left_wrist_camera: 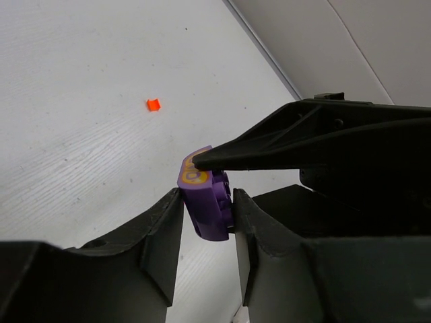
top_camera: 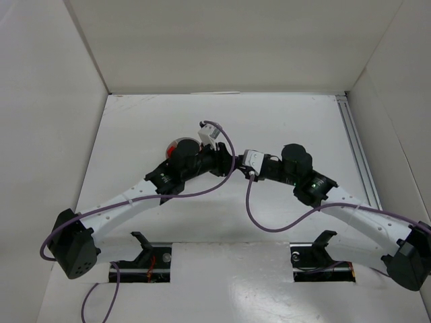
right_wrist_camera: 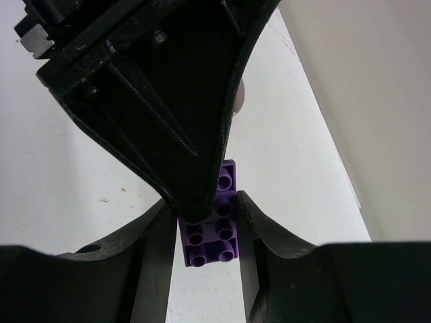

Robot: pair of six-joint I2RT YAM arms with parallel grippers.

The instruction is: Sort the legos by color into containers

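Both my arms meet over the middle of the table (top_camera: 135,134), claw tip to claw tip. My left claw (left_wrist_camera: 207,195) is narrowed down to a brick's width, and the purple brick (left_wrist_camera: 202,212) sits right between its two fingers. Both pads look pressed against its sides, with no gap that I can make out. The brick stands at the very tips, its sloped face with a yellow mark turned up and to the left.

One finger (left_wrist_camera: 283,151) of my right claw reaches in from the right and lies across the top of that brick. From the right wrist, my right claw (right_wrist_camera: 205,202) is part-way open and clamped on the same purple brick (right_wrist_camera: 210,245). Its pads sit flush on either side and the round studs of the brick face the camera. My left claw's black finger (right_wrist_camera: 168,121) comes down from the far side and covers the brick's far end. So both claws have hold of it.

From above, the brick itself is hidden where the tips touch. The dish (top_camera: 172,140) peeks out under my left wrist, left of the meeting point, with something red showing in it. A lone orange piece (left_wrist_camera: 153,104) lies on the table, well apart from my left claw, far and to the left.
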